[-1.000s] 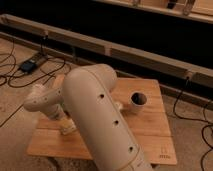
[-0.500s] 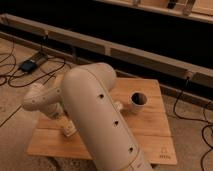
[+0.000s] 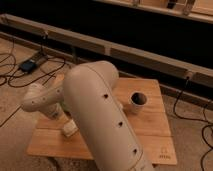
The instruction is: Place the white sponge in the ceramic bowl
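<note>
Your robot arm [image 3: 102, 117] fills the middle and covers much of the wooden counter [image 3: 152, 127]. The ceramic bowl does not show; perhaps it is hidden behind the arm. A white cup [image 3: 138, 101] stands toward the back right corner. The white sponge [image 3: 70, 129] lies toward the front left corner, and the gripper [image 3: 63, 118] is low, right at it. Whether it has hold of the sponge I cannot tell. The step in hand seems to be the grasp. Next you need a secure hold, then a lift toward the bowl.

No writing can be read. A small dark mark [image 3: 162, 155] on the wooden table's [image 3: 150, 132] near right corner is illegible. The gripper [image 3: 64, 120] is low over the table's left part.
</note>
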`<action>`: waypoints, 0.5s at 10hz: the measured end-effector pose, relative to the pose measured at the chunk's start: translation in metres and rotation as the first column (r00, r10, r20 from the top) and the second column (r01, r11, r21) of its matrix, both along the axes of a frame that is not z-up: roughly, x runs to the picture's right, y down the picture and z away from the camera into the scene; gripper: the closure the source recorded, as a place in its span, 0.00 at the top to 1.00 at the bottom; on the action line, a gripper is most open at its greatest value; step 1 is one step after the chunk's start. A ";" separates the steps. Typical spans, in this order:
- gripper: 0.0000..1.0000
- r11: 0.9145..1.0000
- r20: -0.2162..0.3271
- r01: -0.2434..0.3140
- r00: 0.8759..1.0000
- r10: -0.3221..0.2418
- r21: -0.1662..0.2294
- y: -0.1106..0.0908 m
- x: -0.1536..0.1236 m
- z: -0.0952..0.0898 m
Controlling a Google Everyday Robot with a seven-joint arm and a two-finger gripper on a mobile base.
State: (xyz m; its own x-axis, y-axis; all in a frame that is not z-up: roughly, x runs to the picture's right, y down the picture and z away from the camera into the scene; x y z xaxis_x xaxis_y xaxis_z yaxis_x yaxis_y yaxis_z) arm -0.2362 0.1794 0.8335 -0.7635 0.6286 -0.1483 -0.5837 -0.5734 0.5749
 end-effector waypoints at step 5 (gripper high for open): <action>0.18 1.000 0.012 0.002 1.000 -0.002 -0.011 0.002 -0.001 -0.004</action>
State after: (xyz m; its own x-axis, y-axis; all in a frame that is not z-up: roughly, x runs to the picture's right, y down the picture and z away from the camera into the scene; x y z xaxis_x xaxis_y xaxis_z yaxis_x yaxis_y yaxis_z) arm -0.2371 0.1818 0.8299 -0.7601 0.6286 -0.1644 -0.5921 -0.5660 0.5736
